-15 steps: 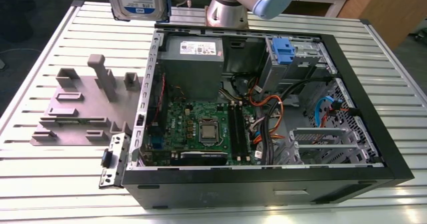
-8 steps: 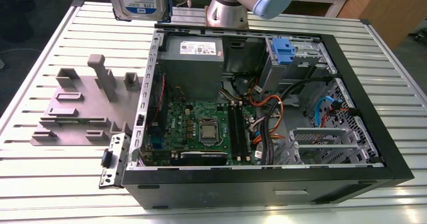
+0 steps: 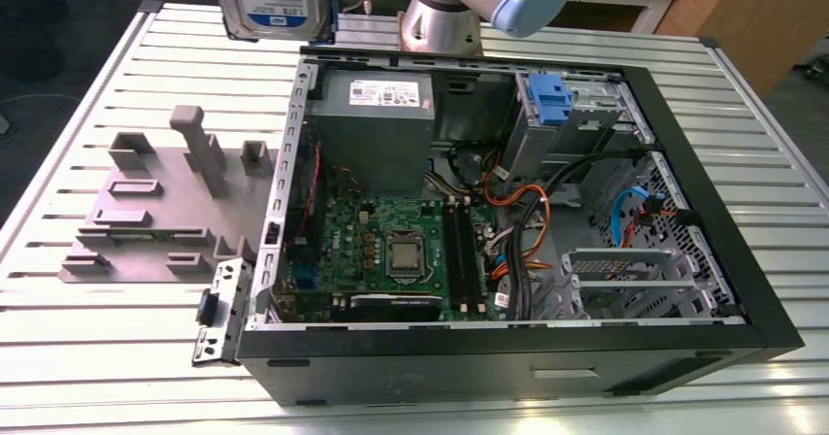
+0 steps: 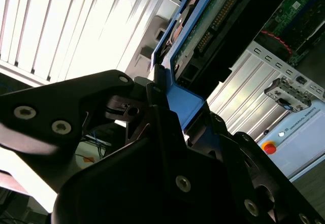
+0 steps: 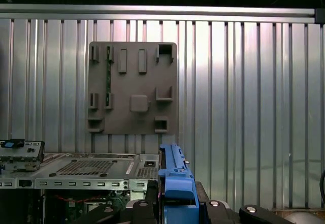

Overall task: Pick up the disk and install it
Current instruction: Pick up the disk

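The disk (image 3: 275,3), silver-grey with a white-and-blue label and blue side rails, hangs upright high above the table's far edge, just beyond the open computer case (image 3: 291,163). In both wrist views my gripper (image 4: 177,107) is shut on the disk's blue rail (image 5: 175,176), with black fingers (image 4: 152,94) on either side of it. The second wrist view also shows the underside of the disk (image 4: 203,36) with its connector.
The case lies on its side with the motherboard (image 3: 388,250), a grey power supply box (image 3: 373,129) and cables exposed. A bare blue clip (image 3: 549,100) sits in the far bay and a metal cage (image 3: 635,280) nearer. A grey fixture plate (image 3: 155,202) lies on the exterior view's left.
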{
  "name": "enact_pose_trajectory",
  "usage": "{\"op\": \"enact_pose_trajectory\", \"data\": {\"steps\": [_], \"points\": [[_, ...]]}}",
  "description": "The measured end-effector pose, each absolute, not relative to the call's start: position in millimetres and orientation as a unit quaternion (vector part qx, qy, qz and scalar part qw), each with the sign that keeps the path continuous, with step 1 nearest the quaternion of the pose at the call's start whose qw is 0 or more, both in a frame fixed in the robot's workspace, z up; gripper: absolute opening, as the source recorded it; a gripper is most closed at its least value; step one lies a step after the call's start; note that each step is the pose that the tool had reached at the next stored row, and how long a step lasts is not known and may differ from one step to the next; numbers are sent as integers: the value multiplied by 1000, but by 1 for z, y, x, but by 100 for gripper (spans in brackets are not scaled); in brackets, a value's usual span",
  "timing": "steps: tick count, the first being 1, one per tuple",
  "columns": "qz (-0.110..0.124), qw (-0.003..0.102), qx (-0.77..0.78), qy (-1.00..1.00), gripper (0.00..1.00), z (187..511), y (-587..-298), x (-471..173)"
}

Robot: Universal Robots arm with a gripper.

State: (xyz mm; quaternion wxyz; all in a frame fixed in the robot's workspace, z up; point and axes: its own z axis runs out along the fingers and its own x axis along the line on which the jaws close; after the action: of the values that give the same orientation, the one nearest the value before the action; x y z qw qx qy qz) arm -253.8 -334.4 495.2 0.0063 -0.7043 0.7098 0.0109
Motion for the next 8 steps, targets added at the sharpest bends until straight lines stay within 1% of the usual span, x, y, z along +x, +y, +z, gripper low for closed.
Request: {"op": "enact_pose_trajectory", "data": {"steps": [8], "points": [[11,6,-704,710,36,495,-334,-251]]}}
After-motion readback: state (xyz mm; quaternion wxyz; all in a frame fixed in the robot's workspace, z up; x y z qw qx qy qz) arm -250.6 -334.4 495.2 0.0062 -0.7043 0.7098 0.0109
